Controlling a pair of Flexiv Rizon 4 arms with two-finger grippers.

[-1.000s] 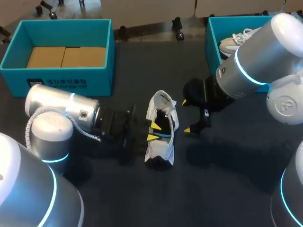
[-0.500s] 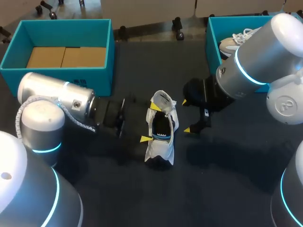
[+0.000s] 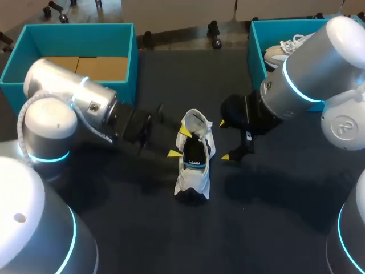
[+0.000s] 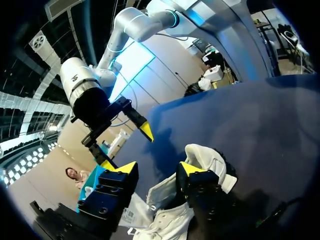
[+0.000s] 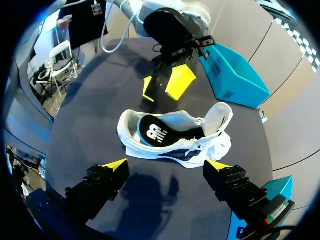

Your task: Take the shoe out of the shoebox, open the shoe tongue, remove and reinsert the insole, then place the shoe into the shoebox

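Note:
A white shoe (image 3: 193, 171) lies on the dark table mid-scene, its tongue (image 3: 197, 123) folded back and a black insole (image 3: 193, 152) showing inside. My left gripper (image 3: 179, 142) hovers at the shoe's left side by the opening, fingers apart with nothing between them. In the left wrist view that gripper (image 4: 159, 168) is just above the shoe (image 4: 207, 156). My right gripper (image 3: 224, 140) stands wide open to the shoe's right, apart from it. From the right wrist view its gripper (image 5: 166, 165) faces the shoe (image 5: 175, 132), and the left gripper (image 5: 165, 85) hangs beyond it.
A teal shoebox (image 3: 80, 91) with cardboard on its floor stands at the back left. A second teal box (image 3: 256, 45) at the back right holds another white shoe (image 3: 285, 48), partly hidden by my right arm.
My left gripper came out of the shoe's opening, spread wide, then narrowed somewhat while its arm swung toward the back. The insole now lies uncovered. The right arm stayed still.

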